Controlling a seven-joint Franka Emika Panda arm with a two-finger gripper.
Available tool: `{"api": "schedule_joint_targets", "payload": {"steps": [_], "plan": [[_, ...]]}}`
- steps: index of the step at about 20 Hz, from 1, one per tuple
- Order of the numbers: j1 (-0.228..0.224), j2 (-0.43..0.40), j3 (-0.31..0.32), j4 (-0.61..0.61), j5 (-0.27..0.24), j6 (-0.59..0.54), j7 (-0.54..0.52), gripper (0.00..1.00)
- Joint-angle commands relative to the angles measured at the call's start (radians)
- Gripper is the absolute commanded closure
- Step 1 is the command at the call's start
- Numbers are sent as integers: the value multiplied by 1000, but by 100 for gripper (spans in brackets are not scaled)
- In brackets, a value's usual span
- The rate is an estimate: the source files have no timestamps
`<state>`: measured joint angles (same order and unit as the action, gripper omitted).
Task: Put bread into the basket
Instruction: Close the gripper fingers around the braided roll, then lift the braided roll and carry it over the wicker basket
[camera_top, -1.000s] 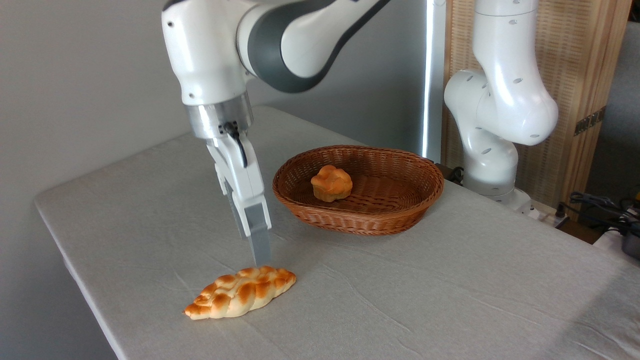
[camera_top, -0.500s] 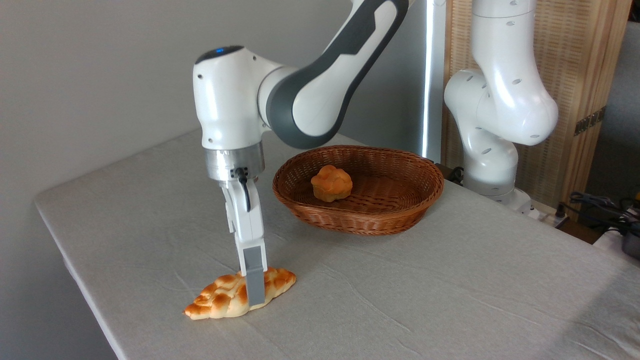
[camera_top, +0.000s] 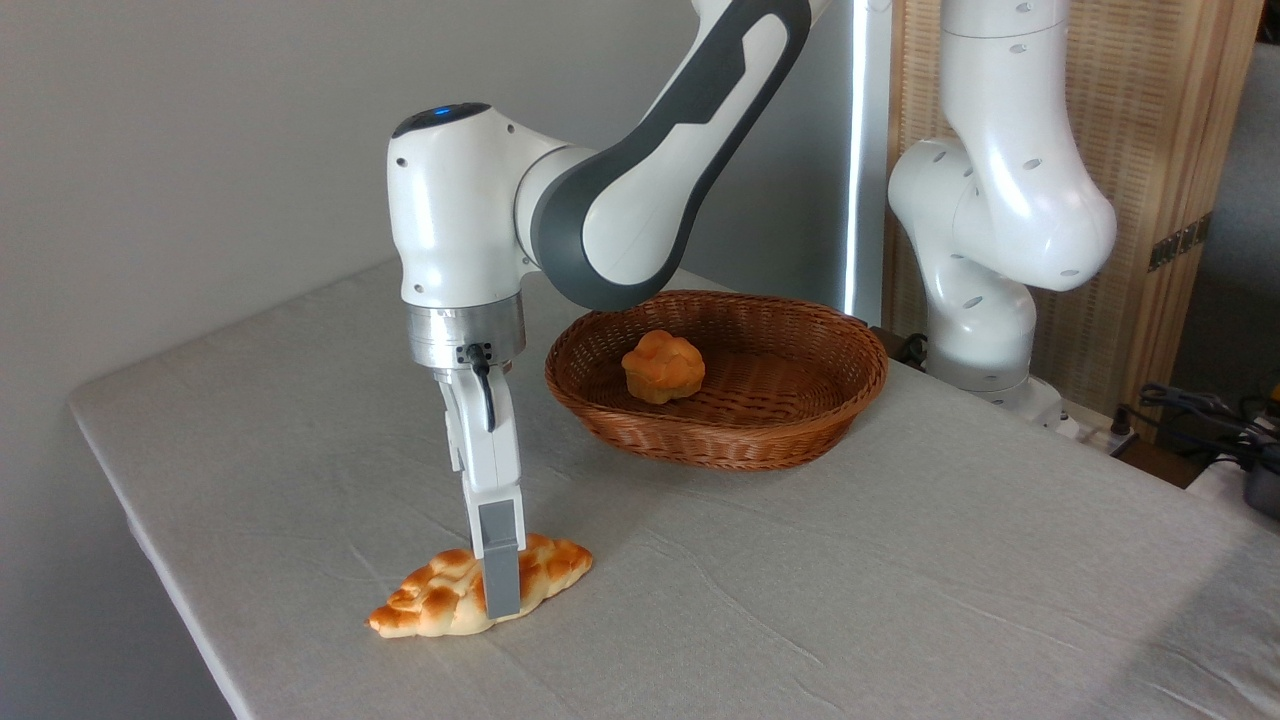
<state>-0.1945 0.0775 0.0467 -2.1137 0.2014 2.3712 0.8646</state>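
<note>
Bread (camera_top: 440, 598): long braided loaf with pointed ends, golden-orange on the raised plaits, pale cream in the grooves and along the near side. Lying flat on the grey-white tablecloth (camera_top: 900, 560) near the front left corner of the table, slanted from lower left to upper right, well apart from the basket.

Basket (camera_top: 720, 445): shallow oval wicker, reddish-brown, thick braided rim, set farther back toward the middle of the table. Inside, on the left part of its floor, a small round knobbly orange bun (camera_top: 662, 366).

Gripper (camera_top: 499, 590): pointing straight down from the white wrist, lowered onto the loaf just right of its middle. Only the near grey finger (camera_top: 499, 560) clearly shown, standing in front of the near side of the loaf, its tip down almost at cloth level and at or touching the crust. Other finger hidden behind the first and behind the loaf. Width of the opening not readable from this angle; impossible to tell whether the loaf is pinched or merely straddled. Loaf resting on the cloth, not lifted.

Middle stretch of the loaf covered by the finger. Upper arm cut off by the top edge. Robot base (camera_top: 990, 300) at the far right edge of the table, partly screening a wooden slatted panel (camera_top: 1160, 120). Dark cables (camera_top: 1190, 410) at the far right, blurred and hard to make out.
</note>
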Motion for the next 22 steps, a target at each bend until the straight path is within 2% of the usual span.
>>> {"api": "schedule_joint_targets", "payload": {"steps": [1, 9, 10, 12, 13, 15, 16, 17, 18, 19, 20, 22], "plan": [[-3, -1, 2, -2, 10, 23, 10, 90], [-3, -7, 2, 7, 3, 22, 10, 89], [-3, -24, 10, 21, -8, 10, 8, 89], [1, -82, 15, 46, -69, -20, 7, 89], [4, -111, 18, 81, -132, -62, 5, 89], [4, -180, 48, 133, -268, -226, -2, 89], [6, -230, 51, 136, -302, -318, -12, 89], [6, -261, 51, 135, -310, -367, -22, 89], [6, -318, 53, 132, -310, -479, -50, 89], [6, -343, 53, 130, -310, -539, -65, 89], [-2, -376, 51, 124, -309, -657, -90, 89], [-16, -421, 41, 81, -301, -771, -93, 89]]}}
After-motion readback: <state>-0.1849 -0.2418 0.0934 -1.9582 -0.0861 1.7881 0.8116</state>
